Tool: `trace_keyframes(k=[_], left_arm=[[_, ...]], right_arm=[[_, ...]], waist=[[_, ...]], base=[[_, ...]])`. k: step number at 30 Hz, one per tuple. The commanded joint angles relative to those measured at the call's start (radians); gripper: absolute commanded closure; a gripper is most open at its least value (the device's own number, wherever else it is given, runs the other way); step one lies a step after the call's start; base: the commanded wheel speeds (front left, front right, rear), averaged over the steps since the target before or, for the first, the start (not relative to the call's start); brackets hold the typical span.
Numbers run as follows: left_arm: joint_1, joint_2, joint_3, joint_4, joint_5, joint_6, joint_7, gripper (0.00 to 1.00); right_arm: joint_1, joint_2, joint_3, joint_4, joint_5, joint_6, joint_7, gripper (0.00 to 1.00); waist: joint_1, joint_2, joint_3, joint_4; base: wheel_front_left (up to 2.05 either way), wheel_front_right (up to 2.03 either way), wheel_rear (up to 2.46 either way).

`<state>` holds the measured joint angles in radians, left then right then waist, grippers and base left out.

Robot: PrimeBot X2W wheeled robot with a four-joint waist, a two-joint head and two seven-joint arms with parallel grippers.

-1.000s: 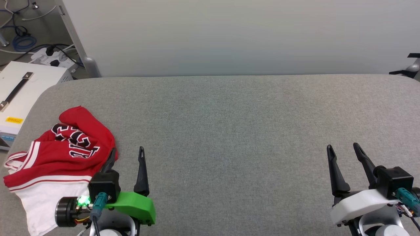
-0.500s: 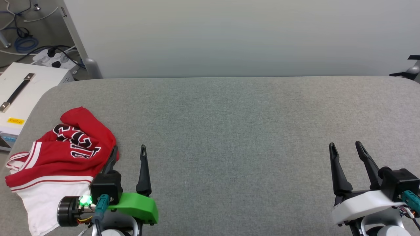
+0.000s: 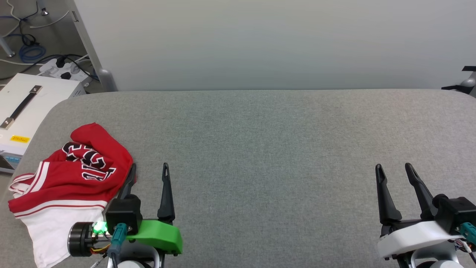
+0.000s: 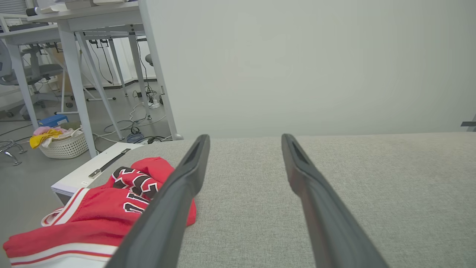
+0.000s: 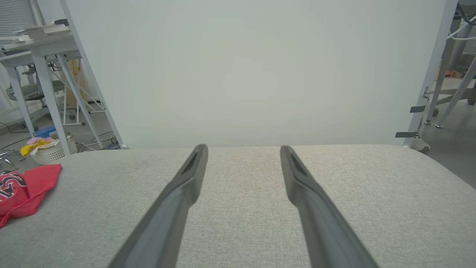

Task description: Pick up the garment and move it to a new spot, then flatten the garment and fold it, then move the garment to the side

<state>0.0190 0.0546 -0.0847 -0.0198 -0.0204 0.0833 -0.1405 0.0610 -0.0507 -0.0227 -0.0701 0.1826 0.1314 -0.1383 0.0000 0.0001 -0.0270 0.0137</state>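
Note:
The garment [image 3: 74, 178] lies crumpled at the near left of the grey table [image 3: 267, 149]: red cloth with black white-outlined letters, striped trim and a white part toward me. It also appears in the left wrist view as a red heap [image 4: 111, 201] and at the left edge of the right wrist view [image 5: 22, 190]. My left gripper [image 3: 149, 170] stands open just right of the garment, its left finger at the cloth's edge, nothing between the fingers. Far off at the near right, my right gripper [image 3: 393, 169] is open and empty.
A white case with a black handle [image 3: 22, 108] stands off the table's left edge, with cables and a power strip [image 3: 63, 67] on the floor behind. A pale wall panel [image 3: 275, 41] rises behind the table. A white basket of cloths [image 4: 63, 143] sits on the floor.
The whole head picture has shifted slightly down and right, so the camera moved. Both grippers stay open and the garment lies as before.

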Motion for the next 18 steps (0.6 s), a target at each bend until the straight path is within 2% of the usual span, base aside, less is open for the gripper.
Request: trace_keyframes(k=[1,18], left_arm=[[0.006,-0.002,-0.002,-0.005,-0.004,0.008,-0.009,0.0],[0.011,-0.003,-0.02,-0.003,-0.008,0.024,-0.044,0.0]], right_arm=[[0.017,0.0,-0.002,-0.008,0.017,0.0,-0.013,0.0],[0.032,0.0,-0.002,-0.014,0.043,-0.001,-0.047,0.0]], waist=[[0.0,-0.0001,-0.001,0.0],[0.0,-0.0001,0.0,0.002]], base=[[0.0,0.0,0.0],[0.0,0.0,0.0]])
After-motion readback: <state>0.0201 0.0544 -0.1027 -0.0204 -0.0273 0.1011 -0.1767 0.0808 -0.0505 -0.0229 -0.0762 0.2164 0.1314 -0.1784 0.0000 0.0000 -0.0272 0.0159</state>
